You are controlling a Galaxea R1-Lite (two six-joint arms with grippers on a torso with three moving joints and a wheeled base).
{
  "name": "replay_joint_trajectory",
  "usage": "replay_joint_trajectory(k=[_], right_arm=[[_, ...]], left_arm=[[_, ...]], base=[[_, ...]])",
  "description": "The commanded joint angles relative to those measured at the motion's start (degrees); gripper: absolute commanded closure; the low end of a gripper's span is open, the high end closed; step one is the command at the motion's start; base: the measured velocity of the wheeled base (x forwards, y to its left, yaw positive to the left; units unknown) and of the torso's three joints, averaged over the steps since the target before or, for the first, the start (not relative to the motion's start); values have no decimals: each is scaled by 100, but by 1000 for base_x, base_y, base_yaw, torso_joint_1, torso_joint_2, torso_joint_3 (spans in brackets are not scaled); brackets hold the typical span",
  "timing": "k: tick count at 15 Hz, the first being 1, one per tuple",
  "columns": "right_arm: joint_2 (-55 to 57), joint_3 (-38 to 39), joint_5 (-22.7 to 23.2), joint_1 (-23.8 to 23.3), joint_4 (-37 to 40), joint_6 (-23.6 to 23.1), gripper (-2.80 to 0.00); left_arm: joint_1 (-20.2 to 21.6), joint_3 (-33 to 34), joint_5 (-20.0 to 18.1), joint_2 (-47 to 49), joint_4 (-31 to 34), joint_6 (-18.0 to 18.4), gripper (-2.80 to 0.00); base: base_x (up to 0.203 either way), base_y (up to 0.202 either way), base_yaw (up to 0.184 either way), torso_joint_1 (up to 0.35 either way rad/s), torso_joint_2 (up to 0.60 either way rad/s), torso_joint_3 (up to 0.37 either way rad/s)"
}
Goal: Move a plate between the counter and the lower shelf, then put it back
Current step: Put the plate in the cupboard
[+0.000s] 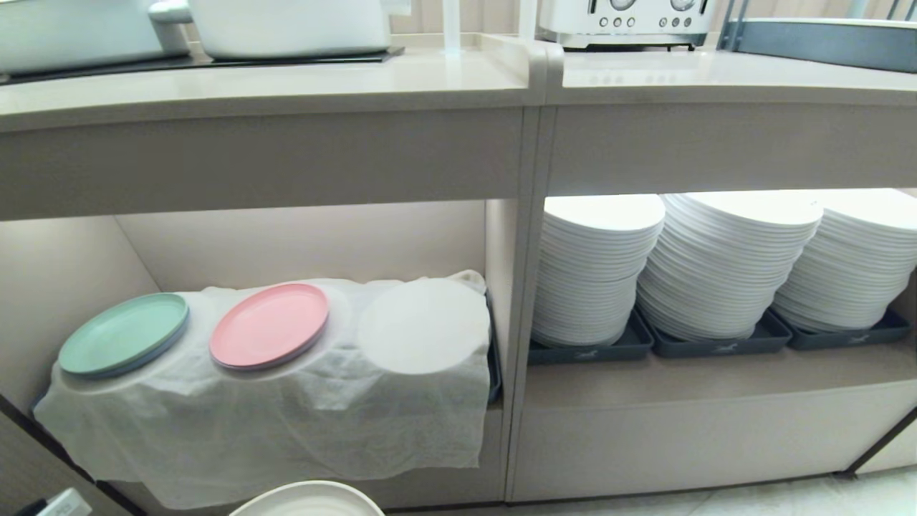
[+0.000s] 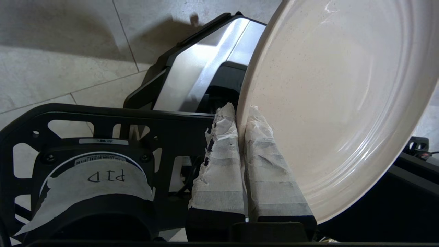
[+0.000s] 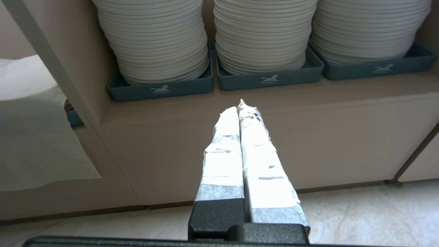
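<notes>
The cream plate [image 2: 336, 103] hangs low in front of the cabinet, its rim pinched between the taped fingers of my left gripper [image 2: 240, 113], which is shut on it. In the head view only the plate's [image 1: 309, 499] far edge shows, at the bottom below the lower shelf [image 1: 301, 244]. That shelf's white cloth [image 1: 286, 416] carries a bare round hump [image 1: 424, 326] on its right. The counter [image 1: 286, 86] runs above. My right gripper [image 3: 241, 108] is shut on nothing, parked low facing the bay of white stacks.
A mint-green plate [image 1: 123, 334] and a pink plate [image 1: 269, 325] lie on the cloth. Tall white plate stacks [image 1: 723, 258] in dark trays [image 1: 594, 350] fill the right bay. White pots [image 1: 286, 25] and a toaster [image 1: 627, 21] stand on top. My base [image 2: 202, 68] sits under the held plate.
</notes>
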Motion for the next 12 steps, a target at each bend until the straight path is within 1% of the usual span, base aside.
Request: replay_joint_trajectory(k=[1,12], right_arm=[[7,0,-1,-4,5,3,0],[7,0,-1,-4,-4,3,0]], left_arm=[[1,1,-11,-12,20,-15,0],[1,-17,-2,-21,11,2,0]], base=[[0,0,0,0,0,0],[0,0,0,0,0,0]])
